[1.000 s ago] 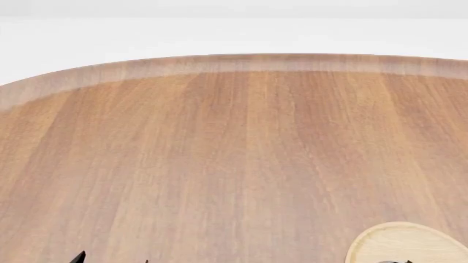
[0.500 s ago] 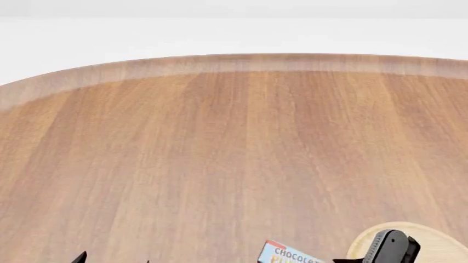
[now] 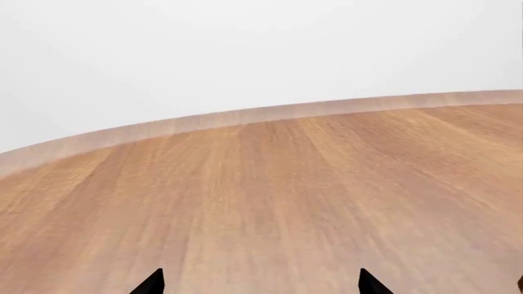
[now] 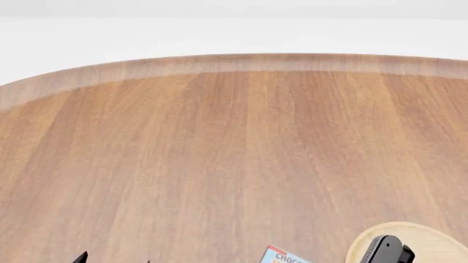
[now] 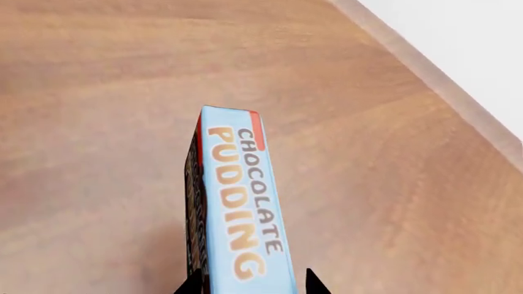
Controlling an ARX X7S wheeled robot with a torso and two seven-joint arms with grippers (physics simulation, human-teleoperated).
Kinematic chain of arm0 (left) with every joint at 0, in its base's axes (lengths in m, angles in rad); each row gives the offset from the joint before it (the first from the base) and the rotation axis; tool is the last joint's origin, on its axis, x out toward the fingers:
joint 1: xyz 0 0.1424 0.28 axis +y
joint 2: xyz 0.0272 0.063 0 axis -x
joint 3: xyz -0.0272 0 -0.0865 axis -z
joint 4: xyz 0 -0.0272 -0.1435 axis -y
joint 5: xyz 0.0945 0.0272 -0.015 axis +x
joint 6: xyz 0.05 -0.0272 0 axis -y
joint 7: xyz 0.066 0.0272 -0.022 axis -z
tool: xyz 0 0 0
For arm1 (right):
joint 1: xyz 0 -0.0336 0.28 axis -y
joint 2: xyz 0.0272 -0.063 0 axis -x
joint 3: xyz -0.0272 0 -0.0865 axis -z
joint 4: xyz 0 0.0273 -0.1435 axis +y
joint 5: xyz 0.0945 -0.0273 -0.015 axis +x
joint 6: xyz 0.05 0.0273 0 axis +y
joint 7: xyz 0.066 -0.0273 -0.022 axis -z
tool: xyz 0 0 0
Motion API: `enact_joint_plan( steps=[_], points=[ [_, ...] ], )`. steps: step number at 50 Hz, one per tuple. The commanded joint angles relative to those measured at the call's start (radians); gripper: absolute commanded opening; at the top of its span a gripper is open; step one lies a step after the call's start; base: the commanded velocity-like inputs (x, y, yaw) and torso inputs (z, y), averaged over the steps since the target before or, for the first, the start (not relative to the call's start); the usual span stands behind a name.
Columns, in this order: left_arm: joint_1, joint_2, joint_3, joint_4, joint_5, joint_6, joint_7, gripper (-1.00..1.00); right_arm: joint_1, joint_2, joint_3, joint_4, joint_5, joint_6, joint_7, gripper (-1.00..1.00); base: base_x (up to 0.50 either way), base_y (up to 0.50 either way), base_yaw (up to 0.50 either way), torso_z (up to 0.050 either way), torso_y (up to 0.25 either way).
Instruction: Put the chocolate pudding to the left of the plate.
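Note:
The chocolate pudding [image 5: 241, 202], a carton with a light blue lettered top, a red corner and a dark side, sits between the fingertips of my right gripper [image 5: 252, 285], which is shut on it over the wooden table. In the head view only the carton's top corner [image 4: 281, 256] shows at the bottom edge, just left of the plate [image 4: 431, 241], a pale wooden disc at the bottom right. My right wrist [image 4: 386, 250] is in front of the plate's left rim. My left gripper [image 3: 259, 285] is open and empty above bare table; its tip [image 4: 79, 257] shows at the bottom left.
The round wooden table [image 4: 234, 153] fills the head view, with its far edge [image 4: 241, 61] curving against a white background. The right wrist view shows the table's edge [image 5: 441, 86] far off, at the upper right.
The pudding and my right wrist rose into the head view from the bottom edge, then sank a little lower. The left gripper has not moved.

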Motion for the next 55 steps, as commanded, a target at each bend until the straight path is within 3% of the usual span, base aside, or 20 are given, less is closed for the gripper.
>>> enact_joint_plan(
  steps=[1, 20, 55],
  points=[
    [-0.003, -0.001, 0.003, -0.003, -0.001, 0.002, -0.001, 1.00, 0.026, -0.023, -0.010, 0.100, -0.019, -0.059, 0.008, -1.00, 0.00, 0.00, 0.00, 0.000, 0.000],
    [-0.005, -0.002, 0.008, -0.010, -0.004, 0.005, -0.003, 1.00, 0.104, -0.056, -0.018, 0.197, -0.019, -0.066, 0.014, -1.00, 0.00, 0.00, 0.00, 0.000, 0.000],
    [-0.010, -0.001, 0.021, -0.025, -0.006, 0.017, -0.003, 1.00, 0.150, -0.107, -0.078, 0.466, -0.074, -0.222, 0.052, -1.00, 0.00, 0.00, 0.00, 0.000, 0.000]
  ],
)
